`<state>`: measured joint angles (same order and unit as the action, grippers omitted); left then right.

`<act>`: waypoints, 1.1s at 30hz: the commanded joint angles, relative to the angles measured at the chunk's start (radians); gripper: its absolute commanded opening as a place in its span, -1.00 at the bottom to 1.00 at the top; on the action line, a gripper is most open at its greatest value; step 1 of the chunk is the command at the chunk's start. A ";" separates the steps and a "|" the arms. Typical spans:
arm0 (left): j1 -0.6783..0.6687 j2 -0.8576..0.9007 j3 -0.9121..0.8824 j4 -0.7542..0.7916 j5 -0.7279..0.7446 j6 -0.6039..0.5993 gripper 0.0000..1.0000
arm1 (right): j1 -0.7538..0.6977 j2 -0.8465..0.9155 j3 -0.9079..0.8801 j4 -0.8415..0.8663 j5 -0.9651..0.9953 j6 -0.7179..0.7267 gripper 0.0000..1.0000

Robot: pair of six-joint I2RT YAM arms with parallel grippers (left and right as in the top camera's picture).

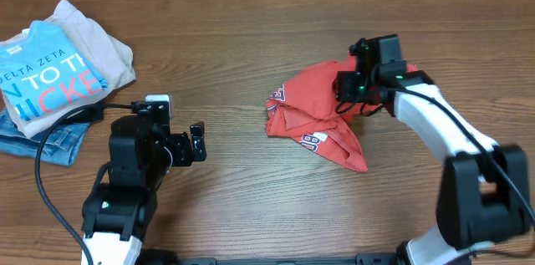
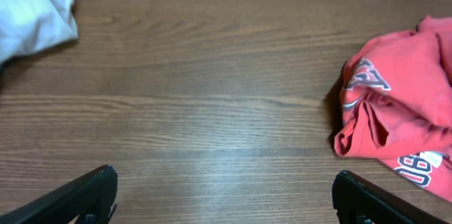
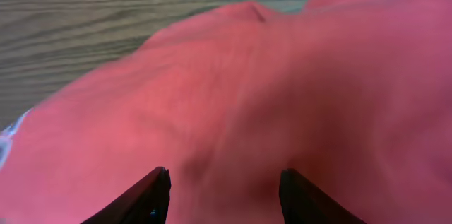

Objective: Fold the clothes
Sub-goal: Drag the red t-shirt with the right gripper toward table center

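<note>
Coral-red T-shirt (image 3: pixel 233 97) blurred up close, jeans (image 1: pixel 52 141) mostly hidden under blue T-shirt (image 1: pixel 50 81)

A wood-grain bench (image 1: pixel 251 206) is shown. A coral-red T-shirt (image 1: pixel 311 114) is bunched up right of its centre. At the far left, blue jeans (image 1: pixel 52 143) and a beige folded garment (image 1: pixel 113 54) are piled, topped by a bright blue T-shirt (image 1: pixel 50 85).

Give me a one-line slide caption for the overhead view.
Right hand at the crumpled coral-red T-shirt; left hand open over the table; other clothes stacked far left.
</note>
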<state>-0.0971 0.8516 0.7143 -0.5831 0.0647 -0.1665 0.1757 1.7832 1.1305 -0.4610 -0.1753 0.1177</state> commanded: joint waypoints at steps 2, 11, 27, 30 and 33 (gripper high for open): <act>0.005 0.048 0.027 0.005 0.015 -0.027 1.00 | 0.009 0.077 -0.005 0.098 0.021 -0.009 0.05; 0.005 0.106 0.027 0.009 0.014 -0.093 1.00 | 0.010 0.103 -0.003 0.094 0.175 0.066 -0.92; -0.015 0.106 0.027 0.184 0.140 -0.092 1.00 | 0.095 -0.146 0.771 -0.499 0.187 -0.025 -0.92; -0.055 0.112 0.027 0.204 0.146 -0.092 1.00 | 0.102 -0.147 0.850 -0.546 0.198 -0.024 -0.92; -0.114 0.137 0.027 0.236 0.147 -0.091 1.00 | 0.102 -0.147 0.861 -0.556 0.197 -0.024 -0.92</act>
<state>-0.1558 0.9638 0.7155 -0.3740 0.1768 -0.2420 0.2863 1.6154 1.9770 -1.0035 0.0036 0.1070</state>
